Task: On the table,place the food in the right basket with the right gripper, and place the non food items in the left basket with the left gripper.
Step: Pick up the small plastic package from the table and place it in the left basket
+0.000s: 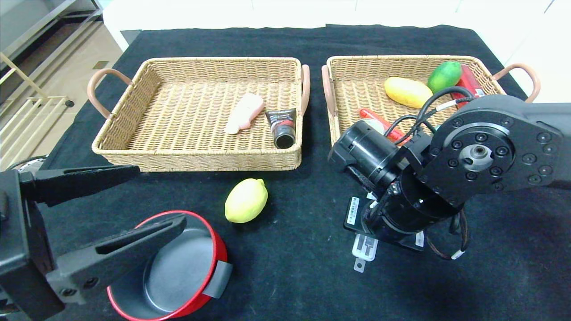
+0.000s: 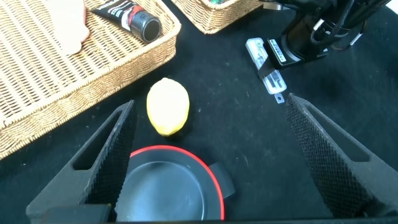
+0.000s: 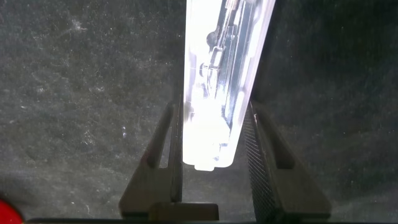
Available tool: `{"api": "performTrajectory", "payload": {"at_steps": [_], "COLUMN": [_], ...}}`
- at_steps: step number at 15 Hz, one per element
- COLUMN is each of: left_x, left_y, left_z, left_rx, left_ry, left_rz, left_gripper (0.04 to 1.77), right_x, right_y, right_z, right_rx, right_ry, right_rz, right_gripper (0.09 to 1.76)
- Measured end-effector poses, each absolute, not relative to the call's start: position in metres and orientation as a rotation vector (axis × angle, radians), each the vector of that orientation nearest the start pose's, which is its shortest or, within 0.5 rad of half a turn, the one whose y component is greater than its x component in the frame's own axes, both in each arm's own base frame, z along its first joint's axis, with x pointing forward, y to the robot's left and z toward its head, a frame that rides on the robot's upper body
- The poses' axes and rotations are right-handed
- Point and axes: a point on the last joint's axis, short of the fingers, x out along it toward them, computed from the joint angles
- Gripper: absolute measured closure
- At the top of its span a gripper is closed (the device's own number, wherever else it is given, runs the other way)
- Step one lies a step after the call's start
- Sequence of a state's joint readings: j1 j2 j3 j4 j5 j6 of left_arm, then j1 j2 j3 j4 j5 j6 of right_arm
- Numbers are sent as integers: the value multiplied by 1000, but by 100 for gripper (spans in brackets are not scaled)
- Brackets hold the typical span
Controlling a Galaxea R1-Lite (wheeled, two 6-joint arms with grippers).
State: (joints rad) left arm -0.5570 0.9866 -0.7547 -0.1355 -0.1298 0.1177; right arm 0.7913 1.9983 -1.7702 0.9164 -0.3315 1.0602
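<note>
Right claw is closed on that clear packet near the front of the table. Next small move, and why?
Probably lift straight up. The right claw has its fingers pressed on both sides of the clear packet, which still lies on the black cloth. Raising it first should clear the table before any carry toward a basket.

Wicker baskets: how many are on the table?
2. The left wicker basket lies at the table's far left and holds two items. The right wicker basket lies beside it at the far right; the right arm hides part of it.
</note>
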Motion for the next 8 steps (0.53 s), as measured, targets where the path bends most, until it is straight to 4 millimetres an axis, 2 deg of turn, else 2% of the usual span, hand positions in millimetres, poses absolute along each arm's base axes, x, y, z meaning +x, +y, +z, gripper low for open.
{"api": "performTrajectory", "payload": {"at_steps": [5, 8], "left_x": [104, 103], "left_y": [-68, -68], "left_z": [274, 274], "left_rx": [134, 133], "left_ry": [57, 54], "left_rz": [-691, -691], "left_gripper": [9, 9], "right_x": [248, 236], "right_y": [249, 246], "right_z": [218, 233], "right_rx": [329, 304], "right_ry": [1032, 1008], "right_rz": [-118, -58], "right_gripper": [119, 119]}}
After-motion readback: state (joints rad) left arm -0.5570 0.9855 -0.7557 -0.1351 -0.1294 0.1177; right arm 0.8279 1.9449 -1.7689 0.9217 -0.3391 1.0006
